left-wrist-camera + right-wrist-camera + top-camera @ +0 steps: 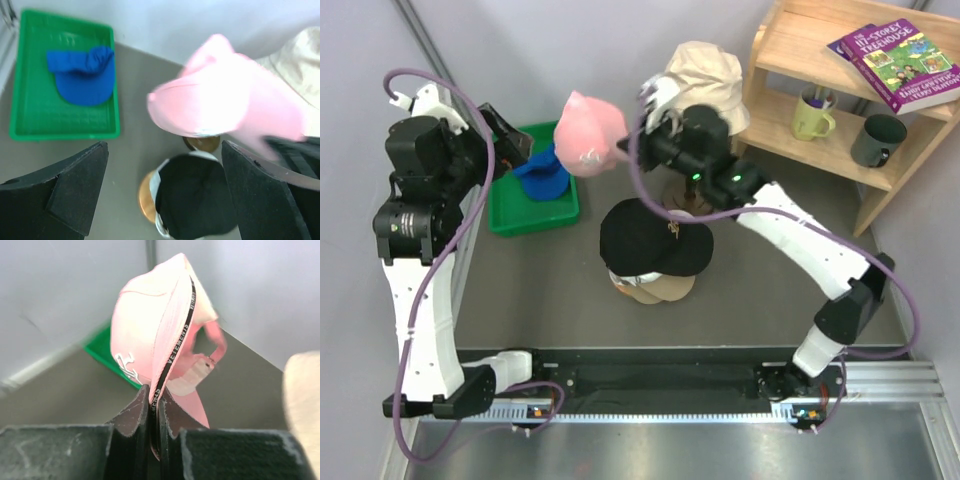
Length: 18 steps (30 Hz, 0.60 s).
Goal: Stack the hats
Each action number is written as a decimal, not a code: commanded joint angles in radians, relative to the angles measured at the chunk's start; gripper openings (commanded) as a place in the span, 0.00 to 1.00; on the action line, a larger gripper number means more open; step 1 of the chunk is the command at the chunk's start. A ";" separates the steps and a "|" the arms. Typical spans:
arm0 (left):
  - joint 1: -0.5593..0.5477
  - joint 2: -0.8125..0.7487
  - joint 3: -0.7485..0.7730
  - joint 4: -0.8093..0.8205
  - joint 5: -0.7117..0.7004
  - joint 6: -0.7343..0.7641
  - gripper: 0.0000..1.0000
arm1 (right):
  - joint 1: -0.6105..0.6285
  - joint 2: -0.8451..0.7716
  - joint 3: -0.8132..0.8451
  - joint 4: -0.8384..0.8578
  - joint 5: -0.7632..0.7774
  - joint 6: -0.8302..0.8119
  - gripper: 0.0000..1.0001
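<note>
My right gripper (642, 122) is shut on the edge of the pink cap (588, 133) and holds it in the air behind the stack. In the right wrist view the jaws (156, 396) pinch the pink cap's (150, 335) banded rim. A black cap (650, 240) lies on top of a white cap (628, 281) and a tan cap (658, 291) mid-table. A blue cap (542, 175) lies in the green tray (510, 215). A cream bucket hat (708, 78) sits on a stand. My left gripper (508, 135) is open and empty over the tray; its wrist view (164, 147) shows the pink cap (225, 95).
A wooden shelf (790, 60) at the back right holds books (900, 62), a green mug (812, 115) and a dark mug (876, 140). The stand's round wooden base (202, 143) stands just behind the stack. Grey walls close the left and back.
</note>
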State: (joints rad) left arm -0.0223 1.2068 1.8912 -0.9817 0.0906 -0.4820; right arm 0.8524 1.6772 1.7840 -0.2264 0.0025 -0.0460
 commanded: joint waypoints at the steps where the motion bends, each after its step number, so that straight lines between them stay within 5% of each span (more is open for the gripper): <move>1: 0.001 -0.035 -0.035 0.193 -0.069 0.071 0.99 | -0.142 -0.118 0.083 0.136 -0.390 0.475 0.00; 5: 0.002 -0.104 -0.153 0.319 -0.055 0.088 0.99 | -0.260 -0.194 0.032 0.209 -0.689 0.580 0.00; 10: 0.002 -0.170 -0.250 0.448 0.075 0.109 0.99 | -0.489 -0.353 -0.228 0.557 -1.033 0.884 0.00; 15: 0.004 -0.194 -0.352 0.630 0.401 0.050 0.99 | -0.549 -0.434 -0.294 0.663 -1.197 0.968 0.00; 18: 0.002 -0.175 -0.382 0.736 0.590 -0.042 0.99 | -0.559 -0.447 -0.350 0.876 -1.243 1.249 0.00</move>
State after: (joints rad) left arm -0.0212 1.0225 1.5402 -0.4824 0.3714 -0.4313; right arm 0.2996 1.2736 1.4761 0.3073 -1.0721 0.8677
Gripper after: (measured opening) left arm 0.991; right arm 0.046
